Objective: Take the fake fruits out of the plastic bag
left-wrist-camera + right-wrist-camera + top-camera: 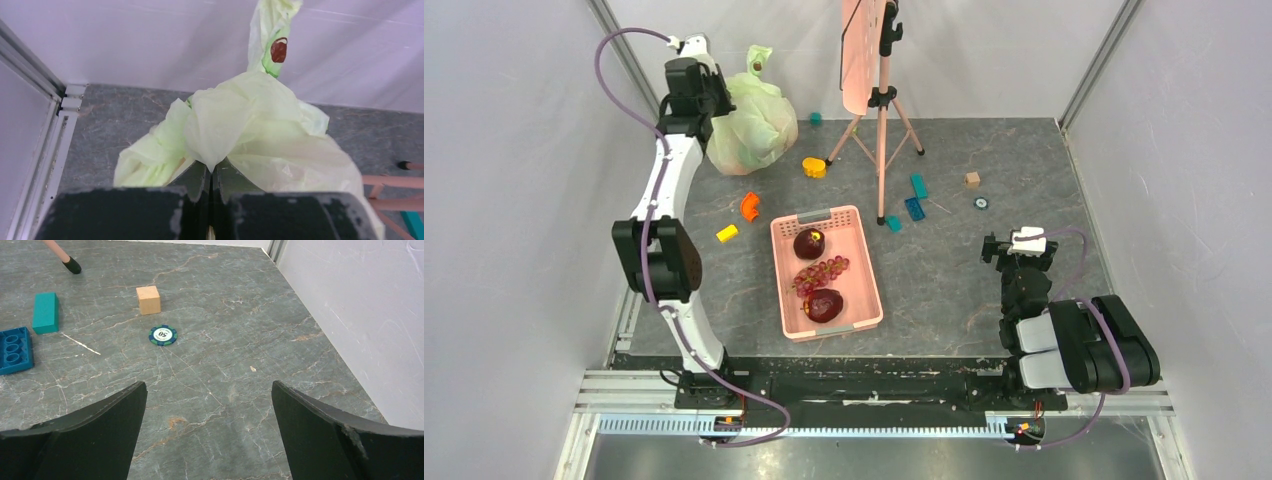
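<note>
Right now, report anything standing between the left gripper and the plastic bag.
Nothing does: the left gripper is shut on a fold of the plastic bag. The bag's bunched film hides whatever is inside.

Left hand [212, 175] pinches the plastic bag [250, 130].

The bag [749, 125] sits far left, behind the basket [781, 280]. A tripod [881, 130] stands right of the bag. Blocks [914, 208] lie right of the basket.
</note>
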Action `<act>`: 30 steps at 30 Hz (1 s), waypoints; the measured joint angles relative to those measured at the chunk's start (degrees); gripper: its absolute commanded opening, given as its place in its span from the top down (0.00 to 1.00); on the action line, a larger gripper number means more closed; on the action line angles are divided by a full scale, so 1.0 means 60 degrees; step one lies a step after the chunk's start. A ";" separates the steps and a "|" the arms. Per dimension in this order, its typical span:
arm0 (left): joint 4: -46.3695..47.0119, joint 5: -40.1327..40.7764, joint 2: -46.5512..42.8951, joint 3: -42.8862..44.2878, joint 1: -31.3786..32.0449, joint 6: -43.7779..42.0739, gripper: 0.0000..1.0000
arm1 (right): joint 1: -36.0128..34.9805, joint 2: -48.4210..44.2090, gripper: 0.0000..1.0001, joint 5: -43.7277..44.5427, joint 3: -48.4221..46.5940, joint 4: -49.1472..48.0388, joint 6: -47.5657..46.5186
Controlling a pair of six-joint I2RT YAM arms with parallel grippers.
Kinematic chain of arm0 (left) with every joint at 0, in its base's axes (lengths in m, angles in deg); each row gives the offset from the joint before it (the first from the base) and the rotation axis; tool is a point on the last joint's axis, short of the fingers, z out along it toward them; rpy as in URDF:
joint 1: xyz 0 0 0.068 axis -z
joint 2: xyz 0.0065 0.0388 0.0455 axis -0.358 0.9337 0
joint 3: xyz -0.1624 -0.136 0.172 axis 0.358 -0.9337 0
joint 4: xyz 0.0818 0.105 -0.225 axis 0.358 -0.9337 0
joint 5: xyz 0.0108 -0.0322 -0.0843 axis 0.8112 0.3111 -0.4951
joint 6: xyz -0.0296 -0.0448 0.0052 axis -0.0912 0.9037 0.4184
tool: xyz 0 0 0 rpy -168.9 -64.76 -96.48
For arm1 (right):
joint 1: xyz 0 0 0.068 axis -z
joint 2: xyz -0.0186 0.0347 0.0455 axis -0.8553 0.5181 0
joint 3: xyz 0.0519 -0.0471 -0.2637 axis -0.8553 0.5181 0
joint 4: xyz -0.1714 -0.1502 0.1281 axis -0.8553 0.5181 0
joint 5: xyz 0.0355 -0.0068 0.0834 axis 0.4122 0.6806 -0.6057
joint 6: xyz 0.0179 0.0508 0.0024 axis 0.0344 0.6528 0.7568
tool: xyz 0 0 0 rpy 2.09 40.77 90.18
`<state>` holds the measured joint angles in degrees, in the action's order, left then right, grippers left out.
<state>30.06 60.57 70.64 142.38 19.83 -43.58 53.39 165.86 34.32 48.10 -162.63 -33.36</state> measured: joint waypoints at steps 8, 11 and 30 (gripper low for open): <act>0.0273 -0.1934 -0.0954 -0.0954 -0.0328 -0.0124 0.98 | 0.0000 0.0000 0.02 0.0000 0.0000 0.0000 0.0000; 0.0248 -0.2721 -0.1031 -0.1169 -0.0328 -0.0135 0.98 | 0.0000 0.0000 0.02 0.0000 0.0000 0.0000 -0.0004; 0.1002 -0.3931 -0.3213 -0.4313 0.0597 -0.0131 0.98 | 0.0000 0.0000 0.02 0.0000 0.0000 0.0000 0.0000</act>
<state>36.07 36.99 51.36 116.50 23.42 -44.36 53.39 165.86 34.32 48.10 -162.63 -33.36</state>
